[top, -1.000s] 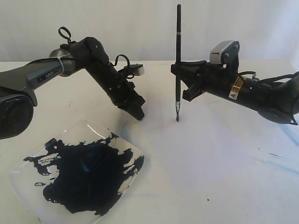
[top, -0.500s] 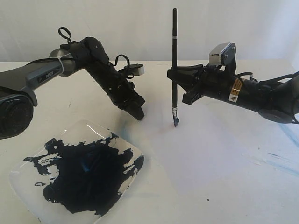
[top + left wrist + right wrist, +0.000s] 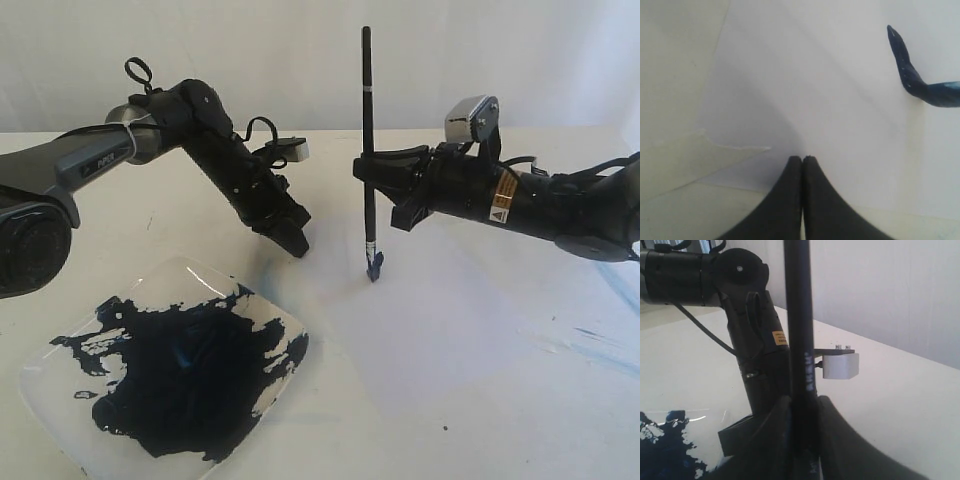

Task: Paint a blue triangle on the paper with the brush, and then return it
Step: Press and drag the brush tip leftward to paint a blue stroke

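My right gripper (image 3: 368,172) is shut on the black handle of the brush (image 3: 367,120) and holds it upright. In the right wrist view the handle (image 3: 799,325) passes between the fingers of that gripper (image 3: 802,407). The blue-stained bristle tip (image 3: 374,266) touches the paper (image 3: 450,330) and bends against it (image 3: 905,67). My left gripper (image 3: 299,246) is shut with nothing in it, its fingertips (image 3: 794,162) in the air above the paper's edge (image 3: 815,90). No blue triangle shows on the sheet.
A clear square plate (image 3: 45,375) holding a big dark navy paint puddle (image 3: 180,375) lies at the front left, close to the paper's corner. Faint light-blue smears (image 3: 600,338) mark the table at the right. A white wall stands behind.
My right gripper has carried the brush a little to the left and down, and the bristle tip has come down onto the paper. The left arm has not moved.
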{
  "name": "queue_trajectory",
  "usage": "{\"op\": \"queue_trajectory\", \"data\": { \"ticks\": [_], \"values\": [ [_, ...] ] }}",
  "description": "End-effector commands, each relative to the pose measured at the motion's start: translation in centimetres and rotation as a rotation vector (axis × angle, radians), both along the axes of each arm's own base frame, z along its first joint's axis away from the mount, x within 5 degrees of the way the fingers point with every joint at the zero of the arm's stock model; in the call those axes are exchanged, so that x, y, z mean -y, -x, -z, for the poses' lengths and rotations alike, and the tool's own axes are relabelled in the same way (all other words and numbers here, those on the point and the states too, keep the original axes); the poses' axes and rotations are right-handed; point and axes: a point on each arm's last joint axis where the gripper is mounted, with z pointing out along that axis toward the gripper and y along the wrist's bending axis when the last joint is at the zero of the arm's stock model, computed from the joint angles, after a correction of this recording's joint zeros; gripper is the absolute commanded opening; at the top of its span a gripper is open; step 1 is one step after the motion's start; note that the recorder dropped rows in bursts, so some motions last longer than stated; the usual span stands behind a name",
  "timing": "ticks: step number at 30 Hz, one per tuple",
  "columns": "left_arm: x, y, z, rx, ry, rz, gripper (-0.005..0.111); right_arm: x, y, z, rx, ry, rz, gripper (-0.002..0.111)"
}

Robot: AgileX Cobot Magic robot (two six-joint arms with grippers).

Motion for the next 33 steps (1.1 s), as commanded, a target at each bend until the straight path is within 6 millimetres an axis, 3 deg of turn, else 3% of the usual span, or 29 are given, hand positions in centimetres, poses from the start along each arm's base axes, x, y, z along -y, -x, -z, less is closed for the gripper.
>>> {"op": "queue_trajectory", "data": {
  "ticks": [1, 26, 33],
  "values": [
    [0.1, 0.1, -0.1, 0.002, -0.009, 0.003, 0.0, -0.1, 0.2, 0.0, -0.008, 0.0, -0.035, 0.0],
    [0.1, 0.1, -0.1, 0.0, -0.01, 0.006, 0.0, -0.2, 0.7, 0.3, -0.069, 0.01, -0.072, 0.0],
    [0.1, 0.1, -0.1, 0.0, -0.01, 0.006, 0.0, -1.0, 1.5, 0.0, -0.064, 0.019, -0.109, 0.0]
  ]
}}
